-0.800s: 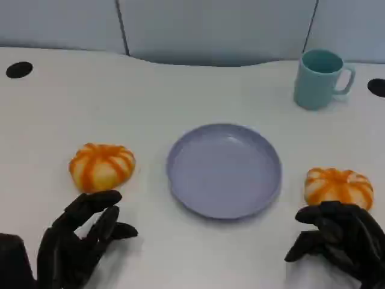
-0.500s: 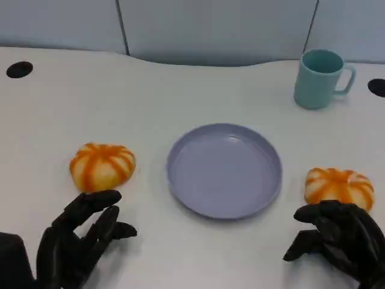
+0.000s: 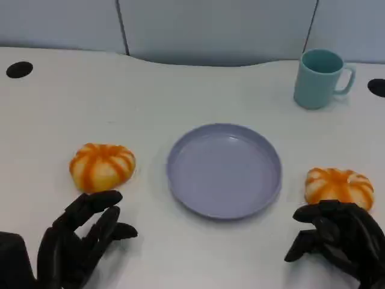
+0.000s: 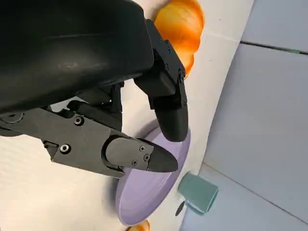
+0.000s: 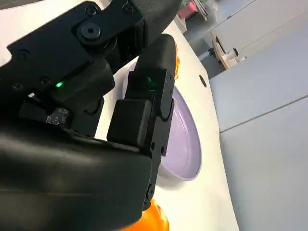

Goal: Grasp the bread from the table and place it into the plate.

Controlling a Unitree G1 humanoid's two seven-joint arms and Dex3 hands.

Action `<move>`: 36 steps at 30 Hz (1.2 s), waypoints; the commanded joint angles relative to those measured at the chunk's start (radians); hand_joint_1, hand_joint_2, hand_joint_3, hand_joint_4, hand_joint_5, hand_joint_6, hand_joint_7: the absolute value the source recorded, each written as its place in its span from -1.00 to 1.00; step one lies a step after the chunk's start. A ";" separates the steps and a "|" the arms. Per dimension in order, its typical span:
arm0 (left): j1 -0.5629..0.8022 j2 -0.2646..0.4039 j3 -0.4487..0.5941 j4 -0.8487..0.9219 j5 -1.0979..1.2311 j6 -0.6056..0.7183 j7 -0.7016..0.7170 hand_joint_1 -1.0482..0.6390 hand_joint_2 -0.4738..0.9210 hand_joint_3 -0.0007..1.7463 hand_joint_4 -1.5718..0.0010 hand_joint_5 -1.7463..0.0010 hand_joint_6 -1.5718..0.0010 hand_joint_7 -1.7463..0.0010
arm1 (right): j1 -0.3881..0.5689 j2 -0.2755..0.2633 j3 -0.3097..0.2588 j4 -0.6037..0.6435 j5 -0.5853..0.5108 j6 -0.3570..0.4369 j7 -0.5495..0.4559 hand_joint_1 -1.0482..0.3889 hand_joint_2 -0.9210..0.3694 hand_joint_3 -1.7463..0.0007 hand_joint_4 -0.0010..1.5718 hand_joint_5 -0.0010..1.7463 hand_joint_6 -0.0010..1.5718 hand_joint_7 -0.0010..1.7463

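- While both hands sit low at the near edge, left hand (image 3: 81,238) is empty, fingers spread, near left bread (image 3: 101,166).
- Right hand (image 3: 337,238) empty, fingers curled apart, just in front of right bread (image 3: 338,186).
- Both breads: round, orange-striped, flanking smooth lilac plate (image 3: 224,170).

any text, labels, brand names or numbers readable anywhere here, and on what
None: no view shows a readable word, number or logo.
Teal mug: plain.
Purple plate: plain.
Both orange-striped breads: unmarked.
Right hand: carries a small green light, not text.
Background clutter in the right wrist view: too blurred to read.
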 commanded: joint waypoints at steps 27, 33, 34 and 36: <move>-0.132 0.358 -0.145 0.108 0.721 -0.656 0.151 -0.42 0.98 -0.94 0.71 0.52 0.57 1.00 | -0.004 -0.008 -0.006 0.008 -0.002 -0.028 0.012 -0.90 -0.65 0.99 0.88 -0.39 0.98 -0.95; -0.162 0.443 -0.204 0.031 1.000 -0.583 0.333 -0.51 0.95 -0.99 0.86 0.62 0.68 1.00 | -0.004 -0.006 -0.005 0.008 0.002 -0.024 0.013 -0.91 -0.65 1.00 0.90 -0.40 0.99 -0.95; -0.166 0.456 -0.216 0.009 1.047 -0.551 0.352 -0.54 0.96 -0.99 0.89 0.64 0.71 1.00 | -0.002 -0.006 -0.004 0.004 0.001 -0.019 0.011 -0.92 -0.64 1.00 0.90 -0.40 0.99 -0.95; -0.174 0.476 -0.238 -0.024 1.112 -0.499 0.378 -0.58 0.97 -0.99 0.93 0.67 0.75 1.00 | 0.001 -0.006 -0.002 -0.002 -0.001 -0.018 0.006 -0.92 -0.64 1.00 0.90 -0.41 0.99 -0.95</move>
